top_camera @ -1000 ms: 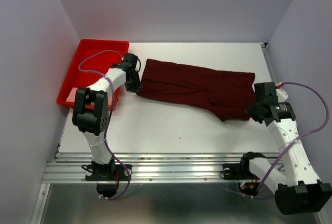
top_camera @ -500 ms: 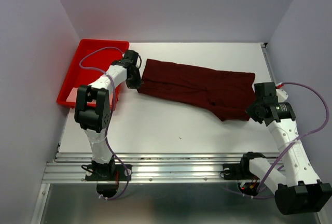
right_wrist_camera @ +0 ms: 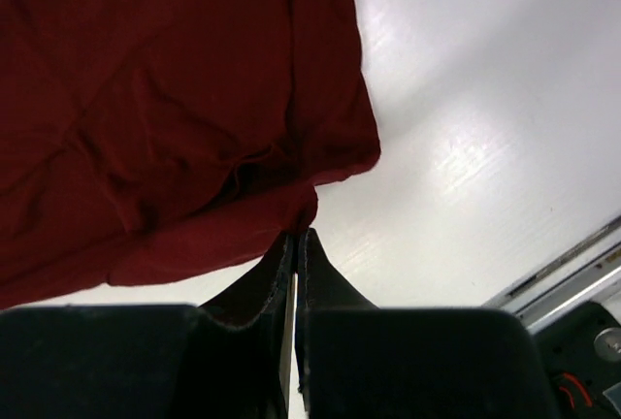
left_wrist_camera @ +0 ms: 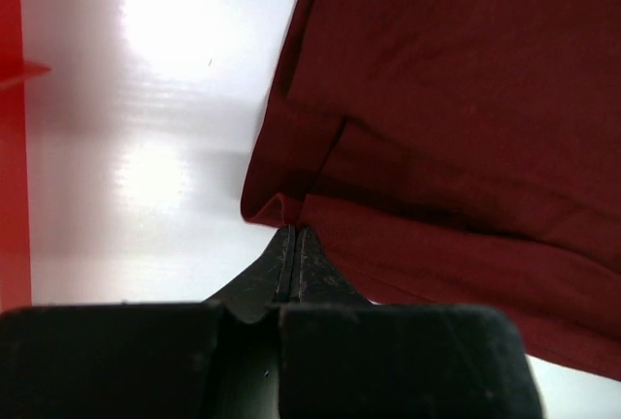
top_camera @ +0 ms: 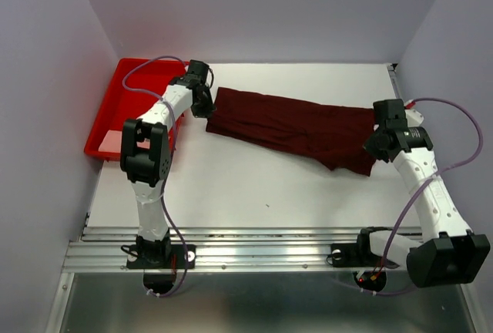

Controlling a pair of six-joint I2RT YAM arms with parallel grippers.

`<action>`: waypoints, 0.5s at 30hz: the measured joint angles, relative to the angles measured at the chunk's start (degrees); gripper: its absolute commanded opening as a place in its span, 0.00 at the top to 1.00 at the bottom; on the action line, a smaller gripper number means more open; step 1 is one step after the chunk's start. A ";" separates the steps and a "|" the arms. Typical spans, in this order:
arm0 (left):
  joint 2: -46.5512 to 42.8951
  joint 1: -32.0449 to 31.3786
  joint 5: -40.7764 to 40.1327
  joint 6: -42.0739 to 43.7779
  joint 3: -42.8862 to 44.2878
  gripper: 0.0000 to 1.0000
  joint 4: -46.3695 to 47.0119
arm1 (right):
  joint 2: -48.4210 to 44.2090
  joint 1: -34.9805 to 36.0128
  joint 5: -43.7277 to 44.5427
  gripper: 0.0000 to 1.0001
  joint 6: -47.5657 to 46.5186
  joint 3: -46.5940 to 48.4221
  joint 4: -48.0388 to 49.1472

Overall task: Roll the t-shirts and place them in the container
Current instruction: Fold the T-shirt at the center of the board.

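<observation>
The dark maroon t-shirt lies folded into a long band across the back half of the white table, slanting from upper left to lower right. My left gripper is shut on the band's left end; in the left wrist view the closed tips pinch a folded corner of the t-shirt. At the opposite end, my right gripper is shut on the near right corner. The right wrist view shows its tips clamped on the hem of the t-shirt, with the corner lifted slightly.
A bright red plastic tray sits at the table's left edge, right behind my left arm. Purple-grey walls close in the left, back and right sides. A metal rail runs along the near edge by the arm bases.
Both grippers have moved toward the back of the table with the cloth pinched in them. The shirt's near edge has come with them and the band is narrower.
</observation>
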 measured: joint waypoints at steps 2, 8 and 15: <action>1.90 -0.02 0.00 -0.04 2.19 1.00 -0.26 | 2.97 0.00 0.74 0.99 -1.33 2.60 1.70; 7.41 0.00 -0.07 -0.37 7.63 1.00 -1.99 | 12.98 -0.02 1.25 0.99 -6.21 8.31 7.06; 10.64 0.24 -0.17 -0.79 11.28 1.00 -3.15 | 23.30 -0.72 0.55 0.99 -10.23 11.82 12.79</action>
